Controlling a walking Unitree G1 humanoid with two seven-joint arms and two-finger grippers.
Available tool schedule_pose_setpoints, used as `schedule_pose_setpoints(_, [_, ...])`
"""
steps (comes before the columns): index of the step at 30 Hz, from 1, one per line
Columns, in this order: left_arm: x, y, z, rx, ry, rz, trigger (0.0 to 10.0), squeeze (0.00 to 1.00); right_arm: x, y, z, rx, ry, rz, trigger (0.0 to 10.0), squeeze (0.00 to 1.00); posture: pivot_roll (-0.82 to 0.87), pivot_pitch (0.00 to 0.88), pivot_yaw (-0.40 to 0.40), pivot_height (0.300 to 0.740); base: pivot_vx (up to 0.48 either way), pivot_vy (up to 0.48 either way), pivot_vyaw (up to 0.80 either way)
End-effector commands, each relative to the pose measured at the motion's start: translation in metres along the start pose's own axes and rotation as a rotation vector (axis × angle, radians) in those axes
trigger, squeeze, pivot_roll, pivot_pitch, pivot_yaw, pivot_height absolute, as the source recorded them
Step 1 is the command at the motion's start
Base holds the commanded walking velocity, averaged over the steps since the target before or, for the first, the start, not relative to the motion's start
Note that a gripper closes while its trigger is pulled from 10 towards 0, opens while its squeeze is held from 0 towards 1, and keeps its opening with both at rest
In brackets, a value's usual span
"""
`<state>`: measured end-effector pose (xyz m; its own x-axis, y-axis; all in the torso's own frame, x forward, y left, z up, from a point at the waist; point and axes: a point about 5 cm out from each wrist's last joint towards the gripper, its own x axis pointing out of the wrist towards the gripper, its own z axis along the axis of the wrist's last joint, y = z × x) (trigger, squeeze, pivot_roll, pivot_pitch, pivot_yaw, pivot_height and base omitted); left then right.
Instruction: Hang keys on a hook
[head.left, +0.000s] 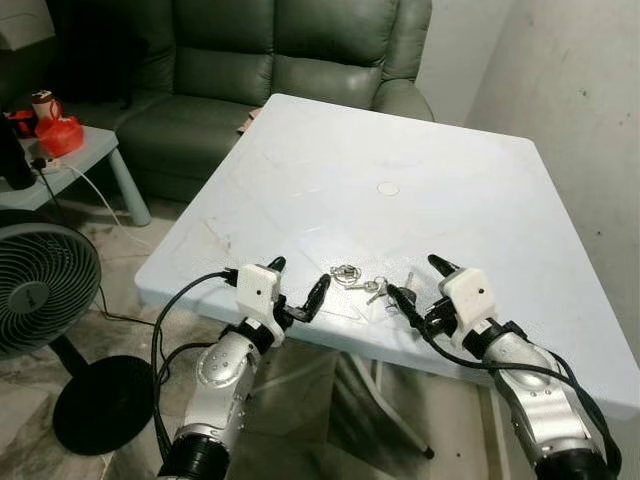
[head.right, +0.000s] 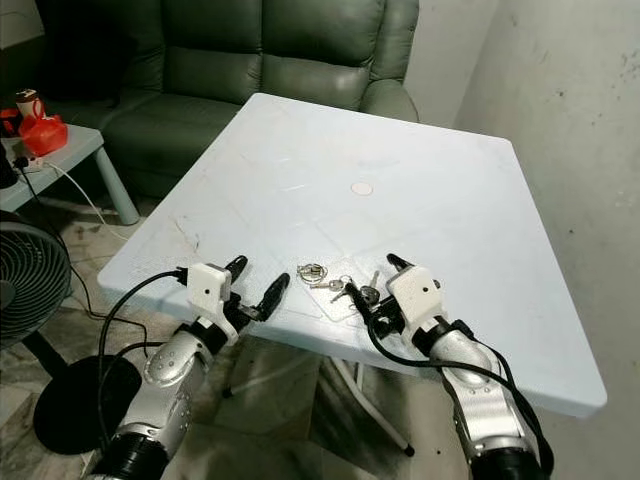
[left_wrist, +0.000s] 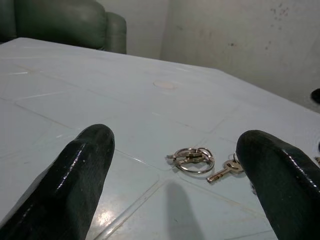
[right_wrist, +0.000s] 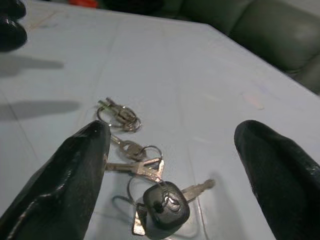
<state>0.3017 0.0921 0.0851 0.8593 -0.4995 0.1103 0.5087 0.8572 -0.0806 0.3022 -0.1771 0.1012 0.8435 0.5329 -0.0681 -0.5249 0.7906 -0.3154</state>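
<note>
A bunch of keys (head.left: 366, 283) lies near the front edge of the pale blue table (head.left: 340, 180): silver rings, several metal keys and one black-headed key (right_wrist: 163, 202). My right gripper (head.left: 422, 282) is open just to the right of the bunch at the table edge, its fingers (right_wrist: 75, 175) to either side of the black-headed key. My left gripper (head.left: 298, 284) is open too, a little to the left of the key ring (left_wrist: 191, 159), low over the table edge. No hook is in view.
A green sofa (head.left: 270, 70) stands beyond the table. At the left is a floor fan (head.left: 40, 290) with a cable, and a small side table (head.left: 70, 160) carrying red items. A bare wall (head.left: 580, 90) runs along the right.
</note>
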Motion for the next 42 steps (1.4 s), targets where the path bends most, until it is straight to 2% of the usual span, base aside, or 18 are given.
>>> schedule_pose_setpoints(1, [0.000, -0.004, 0.002, 0.016, 0.000, -0.020, 10.0, 0.00, 0.002, -0.004, -0.001, -0.015, 0.016, 0.021, 10.0, 0.00, 0.01, 0.068, -0.096, 0.740, 0.000, 0.000, 0.00])
schedule_pose_setpoints(7, [-0.007, -0.014, -0.001, 0.010, 0.006, -0.043, 10.0, 0.00, 0.010, -0.004, -0.007, -0.021, 0.052, 0.072, 10.0, 0.00, 0.03, 0.091, -0.105, 0.740, 0.000, 0.000, 0.00])
schedule_pose_setpoints(15, [-0.013, -0.028, -0.004, 0.004, 0.020, -0.093, 10.0, 0.00, 0.013, -0.008, -0.011, -0.017, 0.070, 0.121, 10.0, 0.00, 0.04, 0.097, -0.108, 0.740, 0.000, 0.000, 0.00])
schedule_pose_setpoints(21, [-0.015, -0.031, -0.003, 0.009, 0.028, -0.110, 10.0, 0.00, 0.013, -0.011, -0.013, 0.000, 0.071, 0.139, 10.0, 0.00, 0.04, 0.097, -0.106, 0.740, 0.000, 0.000, 0.00])
schedule_pose_setpoints(22, [-0.015, -0.030, -0.002, 0.010, 0.028, -0.108, 10.0, 0.00, 0.012, -0.012, -0.014, 0.003, 0.072, 0.139, 9.5, 0.00, 0.04, 0.095, -0.102, 0.740, 0.000, 0.000, 0.00])
schedule_pose_setpoints(23, [-0.015, -0.029, -0.002, 0.011, 0.028, -0.106, 10.0, 0.00, 0.012, -0.012, -0.014, 0.010, 0.070, 0.141, 8.2, 0.00, 0.04, 0.095, -0.102, 0.740, 0.000, 0.000, 0.00])
schedule_pose_setpoints(24, [-0.014, -0.028, -0.001, 0.013, 0.029, -0.104, 10.0, 0.00, 0.012, -0.014, -0.013, 0.005, 0.060, 0.143, 4.9, 0.00, 0.04, 0.095, -0.102, 0.740, 0.000, 0.000, 0.00])
schedule_pose_setpoints(25, [-0.014, -0.028, -0.001, 0.013, 0.029, -0.103, 10.0, 0.00, 0.012, -0.014, -0.013, 0.003, 0.058, 0.144, 4.9, 0.00, 0.04, 0.095, -0.102, 0.740, 0.000, 0.000, 0.00])
schedule_pose_setpoints(26, [-0.014, -0.028, 0.000, 0.013, 0.029, -0.102, 10.0, 0.00, 0.011, -0.014, -0.013, 0.005, 0.057, 0.145, 0.4, 0.00, 0.04, 0.090, -0.100, 0.740, 0.000, 0.000, 0.00])
schedule_pose_setpoints(27, [-0.014, -0.027, 0.000, 0.014, 0.030, -0.101, 10.0, 0.00, 0.011, -0.014, -0.014, 0.009, 0.056, 0.152, 0.0, 0.00, 0.04, 0.090, -0.100, 0.740, 0.000, 0.000, 0.00])
schedule_pose_setpoints(42, [-0.015, -0.029, 0.001, 0.018, 0.033, -0.098, 10.0, 0.00, 0.010, -0.016, -0.015, 0.003, 0.057, 0.196, 0.0, 0.00, 0.05, 0.084, -0.105, 0.740, 0.000, 0.000, 0.00])
